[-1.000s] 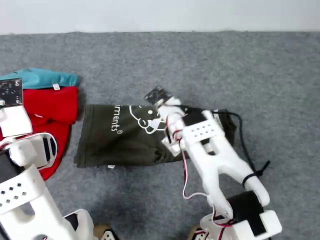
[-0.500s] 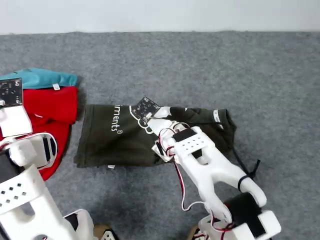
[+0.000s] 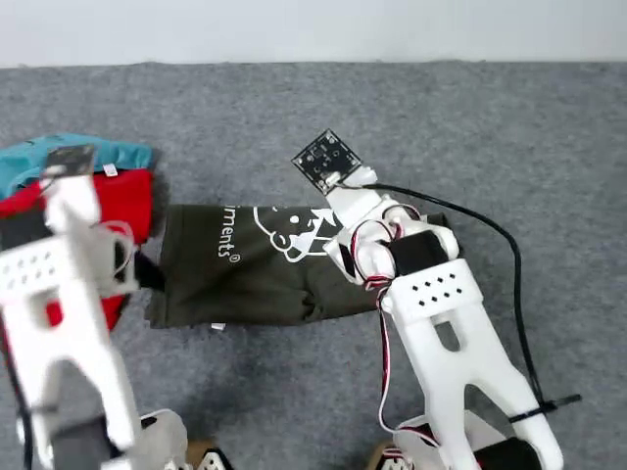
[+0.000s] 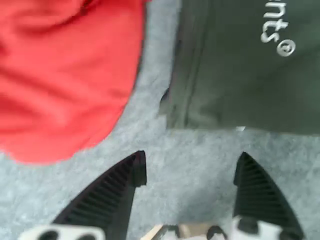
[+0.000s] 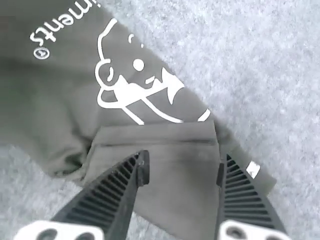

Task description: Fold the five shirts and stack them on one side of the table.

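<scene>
Grey table (image 3: 490, 127), left arm (image 3: 59, 294) partly covering red shirt (image 3: 132, 201).

The left hand (image 4: 192, 162) hangs over the grey counter (image 4: 150, 135) with its two black ribbed fingers (image 4: 120, 185) spread wide, gripping nothing. Beyond the fingertips lies the corner of a dark green shirt (image 4: 235, 75) with white lettering, a small white tag (image 4: 241, 129) at its hem. A red shirt (image 4: 65, 75) lies just beside it, a narrow strip of counter between them.
</scene>
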Controlling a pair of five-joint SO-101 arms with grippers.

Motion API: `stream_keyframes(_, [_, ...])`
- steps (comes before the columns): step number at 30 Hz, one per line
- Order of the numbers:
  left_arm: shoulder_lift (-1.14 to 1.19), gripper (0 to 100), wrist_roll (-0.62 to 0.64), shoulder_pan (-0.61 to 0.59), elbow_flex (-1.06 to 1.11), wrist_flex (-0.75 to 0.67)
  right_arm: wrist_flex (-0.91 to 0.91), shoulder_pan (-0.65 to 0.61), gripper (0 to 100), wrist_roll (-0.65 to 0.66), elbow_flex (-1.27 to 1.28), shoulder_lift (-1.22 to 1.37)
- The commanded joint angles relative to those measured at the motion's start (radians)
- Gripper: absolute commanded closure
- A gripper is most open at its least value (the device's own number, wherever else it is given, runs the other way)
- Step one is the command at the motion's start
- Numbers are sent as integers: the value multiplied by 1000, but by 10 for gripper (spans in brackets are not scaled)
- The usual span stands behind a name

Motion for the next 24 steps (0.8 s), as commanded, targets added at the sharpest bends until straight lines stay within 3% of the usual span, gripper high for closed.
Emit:
stream_keyframes(1, [161, 715, 34, 94, -148, -23, 13, 8, 768, 14, 12, -38])
stream_keyframes(8, [410, 716, 12, 106, -266, -81, 25, 10, 768, 14, 29, -41])
stream_keyframes(14, [549, 721, -9, 104, -278, -104, 31, 94, 768, 14, 29, -41])
stream_keyframes(24, [707, 895, -11, 109, -278, -230, 31, 193, 768, 14, 32, -41])
